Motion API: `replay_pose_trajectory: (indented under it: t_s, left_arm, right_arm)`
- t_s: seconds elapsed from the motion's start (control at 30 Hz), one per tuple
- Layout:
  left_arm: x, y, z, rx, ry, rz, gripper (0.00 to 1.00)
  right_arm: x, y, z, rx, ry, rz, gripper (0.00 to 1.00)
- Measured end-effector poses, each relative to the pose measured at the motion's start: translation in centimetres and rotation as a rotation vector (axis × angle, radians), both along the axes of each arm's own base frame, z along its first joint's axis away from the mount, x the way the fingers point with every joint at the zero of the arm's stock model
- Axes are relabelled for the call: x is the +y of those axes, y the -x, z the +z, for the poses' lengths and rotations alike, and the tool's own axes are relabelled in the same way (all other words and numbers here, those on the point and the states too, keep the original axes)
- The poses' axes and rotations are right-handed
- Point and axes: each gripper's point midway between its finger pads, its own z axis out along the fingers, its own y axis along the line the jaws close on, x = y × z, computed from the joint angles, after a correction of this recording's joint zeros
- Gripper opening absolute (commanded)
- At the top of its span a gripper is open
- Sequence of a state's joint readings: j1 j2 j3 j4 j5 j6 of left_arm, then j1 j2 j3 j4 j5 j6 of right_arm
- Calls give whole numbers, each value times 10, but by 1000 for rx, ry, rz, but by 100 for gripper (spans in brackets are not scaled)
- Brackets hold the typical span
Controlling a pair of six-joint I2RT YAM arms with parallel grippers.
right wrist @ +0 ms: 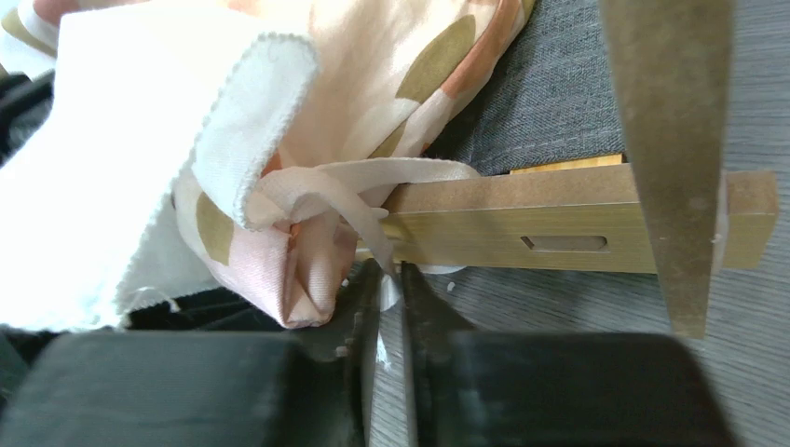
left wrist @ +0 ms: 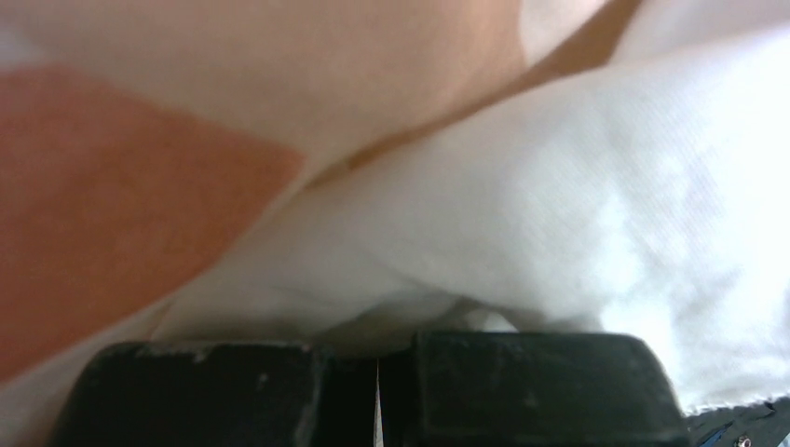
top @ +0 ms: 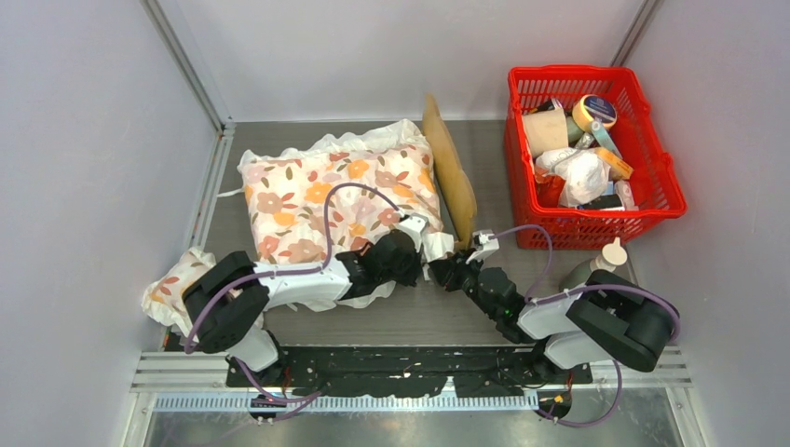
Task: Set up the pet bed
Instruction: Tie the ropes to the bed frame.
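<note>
- Centrally, pet bed (top: 451,172): on the table (top: 484,307), mid-left. Its long axis runs left to right in the top view, and most of it is hidden under bedding.
- Headboard (top: 445,140): light wood, upright at the bed's right end, the end facing the basket. It is seen nearly edge-on.
- Side rail (right wrist: 559,219): near long side, light wood with one small slot. It meets an upright wood piece at its right end in the right wrist view.
- Grey sleeping surface (right wrist: 559,84): shows only beyond the rail, at the cushion's corner.
- Floral cushion (top: 335,196): white with orange and pink blooms. It lies along the bed, covering it from the headboard leftward.
- White frill (right wrist: 140,149): edges the cushion and is bunched at the near right corner.
- Tie (right wrist: 373,177): pale ribbon, knotted at that corner and lying against the rail end.
- Right gripper (right wrist: 391,317): at the rail, jaws all but together with a thin white strip of the tie pinched between them.
- Left gripper (left wrist: 377,372): at the same cushion corner, fingers pressed together on a sliver of white frill.
- Small floral pillow (top: 172,284): near left, well apart from the bed.
- Red basket (top: 652,149): far right, filled with assorted items.
- Bottle (top: 596,265): just in front of the basket.
</note>
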State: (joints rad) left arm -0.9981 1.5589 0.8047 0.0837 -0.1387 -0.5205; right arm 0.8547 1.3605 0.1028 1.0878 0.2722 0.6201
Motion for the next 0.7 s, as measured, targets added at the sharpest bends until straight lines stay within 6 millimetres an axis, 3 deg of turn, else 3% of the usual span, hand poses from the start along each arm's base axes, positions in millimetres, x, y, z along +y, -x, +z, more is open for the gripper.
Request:
replay_pose_trajectory:
  t_s: [0.1, 0.7]
  left_arm:
    - [-2, -1, 1, 2, -2, 0, 0]
    - [-6, -2, 0, 34, -40, -7, 0]
  right_arm:
    - [1, 1, -1, 2, 1, 10, 6]
    - [5, 11, 14, -56, -22, 81, 5]
